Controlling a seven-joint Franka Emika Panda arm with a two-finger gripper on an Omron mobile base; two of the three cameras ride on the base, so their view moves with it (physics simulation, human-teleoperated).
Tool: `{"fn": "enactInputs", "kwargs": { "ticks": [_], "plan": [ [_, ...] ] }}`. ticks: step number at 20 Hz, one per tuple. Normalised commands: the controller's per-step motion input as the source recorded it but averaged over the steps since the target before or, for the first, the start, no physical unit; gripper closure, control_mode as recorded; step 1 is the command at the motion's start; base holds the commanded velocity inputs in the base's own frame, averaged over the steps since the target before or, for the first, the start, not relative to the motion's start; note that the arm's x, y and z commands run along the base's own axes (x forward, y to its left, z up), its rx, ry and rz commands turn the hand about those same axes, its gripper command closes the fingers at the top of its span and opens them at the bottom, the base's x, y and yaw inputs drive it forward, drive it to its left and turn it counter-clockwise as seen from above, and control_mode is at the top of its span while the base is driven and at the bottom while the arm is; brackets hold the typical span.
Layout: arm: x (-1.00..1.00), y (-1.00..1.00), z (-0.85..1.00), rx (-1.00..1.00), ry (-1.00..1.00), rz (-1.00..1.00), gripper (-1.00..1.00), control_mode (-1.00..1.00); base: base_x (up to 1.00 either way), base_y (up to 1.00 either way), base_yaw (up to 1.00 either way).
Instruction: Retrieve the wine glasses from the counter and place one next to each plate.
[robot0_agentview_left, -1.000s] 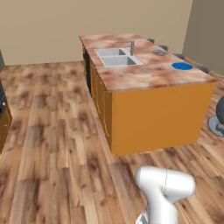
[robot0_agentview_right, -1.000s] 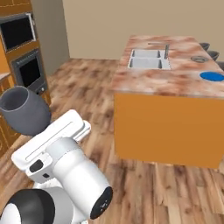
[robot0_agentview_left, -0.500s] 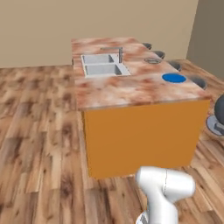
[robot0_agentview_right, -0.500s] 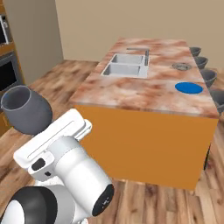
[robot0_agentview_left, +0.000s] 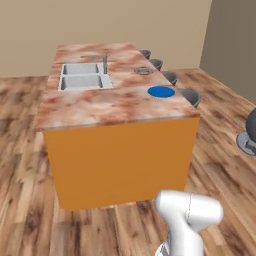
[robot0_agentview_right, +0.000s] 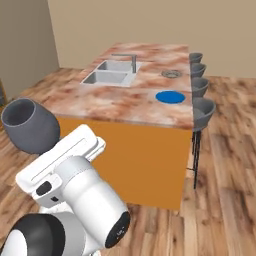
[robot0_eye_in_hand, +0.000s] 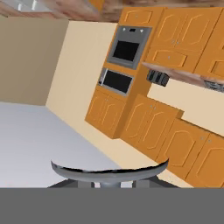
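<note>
A dark grey-blue wine glass (robot0_agentview_right: 30, 125) rides at the end of my arm, bowl up, at the left of the right base view. Its round foot (robot0_eye_in_hand: 109, 170) spans the bottom of the hand view, right at my gripper (robot0_eye_in_hand: 113, 184), which is shut on the stem. Ahead stands the island counter (robot0_agentview_left: 95, 107) with its marbled top. Near its right edge lies the blue plate (robot0_agentview_left: 161, 92) (robot0_agentview_right: 170, 97), and further back the grey ringed plate (robot0_agentview_left: 143, 71) (robot0_agentview_right: 171, 74). My fingers show below the glass foot.
A double sink (robot0_agentview_left: 84, 76) with a faucet (robot0_agentview_right: 132, 61) takes the island's left half. Several grey stools (robot0_agentview_right: 202, 107) line its right side, and the held wine glass shows at the far right of the left base view. Orange wall cabinets with an oven (robot0_eye_in_hand: 129, 46) appear, rolled, in the hand view.
The whole picture has shifted: the base has driven around and toward the island's front face, which now stands closer. The wine glass stays in the gripper, unchanged.
</note>
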Motion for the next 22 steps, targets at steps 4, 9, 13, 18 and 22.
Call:
{"fn": "enactInputs", "kwargs": {
  "ticks": [4, 9, 13, 18, 22],
  "plan": [
    [0.0, 0.0, 0.0, 0.0, 0.0, 0.0, 1.0, 1.0, 0.4, -1.0, 0.02],
    [0.0, 0.0, 0.0, 0.0, 0.0, 0.0, 1.0, 1.0, 1.0, -0.94, 0.11],
    [0.0, 0.0, 0.0, 0.0, 0.0, 0.0, 1.0, 1.0, 1.0, -0.3, 0.04],
    [0.0, 0.0, 0.0, 0.0, 0.0, 0.0, 1.0, 1.0, 0.93, -0.08, 0.0],
    [0.0, 0.0, 0.0, 0.0, 0.0, 0.0, 1.0, 1.0, 0.08, 0.05, 0.02]
  ]
}}
